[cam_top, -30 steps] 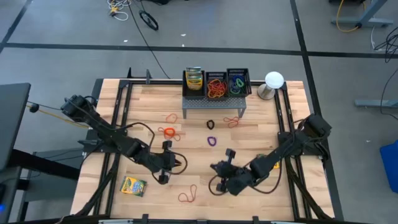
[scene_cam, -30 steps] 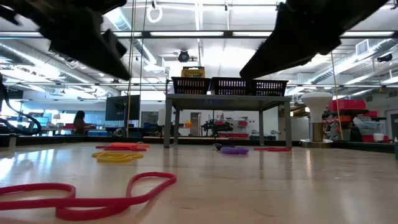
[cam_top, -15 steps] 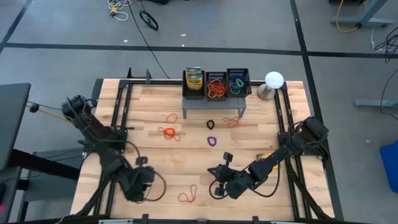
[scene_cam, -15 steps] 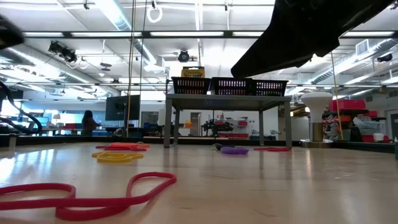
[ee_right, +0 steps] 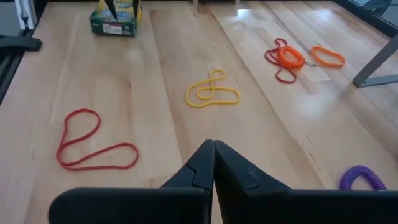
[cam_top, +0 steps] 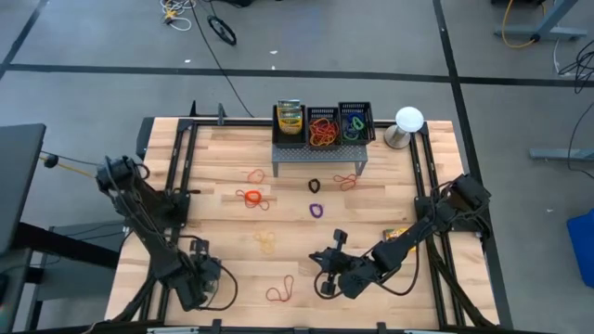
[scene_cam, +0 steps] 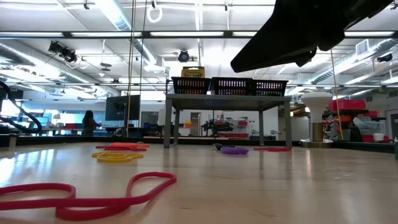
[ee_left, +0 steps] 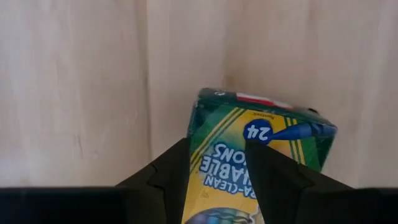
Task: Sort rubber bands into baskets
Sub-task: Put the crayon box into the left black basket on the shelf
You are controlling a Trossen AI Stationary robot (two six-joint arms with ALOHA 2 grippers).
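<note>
Loose rubber bands lie flat on the wooden table: a red one (cam_top: 281,290) (ee_right: 93,146), a yellow one (cam_top: 265,241) (ee_right: 211,93), an orange-red pair (cam_top: 251,197), a purple one (cam_top: 317,210) and a black one (cam_top: 314,186). The black mesh baskets (cam_top: 339,123) (scene_cam: 230,86) stand on a grey stand at the far edge. At the near-left corner my left gripper (cam_top: 199,278) (ee_left: 217,149) points down, open, over a crayon box (ee_left: 298,140) (ee_right: 115,23). My right gripper (cam_top: 320,271) (ee_right: 213,149) hangs shut above the table, right of the red band. My left gripper's open fingers (ee_left: 267,168) come from above onto the flat crayon box, one near its long edge and one over its printed top (ee_left: 214,168). I cannot tell whether they touch it.
The grey perforated stand (cam_top: 320,153) carries the baskets and a second crayon box (cam_top: 290,118). A white round-topped object (cam_top: 406,125) stands at the far right. Another crayon box (cam_top: 394,235) lies under the right arm. Bare wood lies between the bands.
My left gripper has swung from the middle of the near half toward the near-left corner, sunk a little and tipped to point straight down over the crayon box. It has left the low view. The bands lie where they were.
</note>
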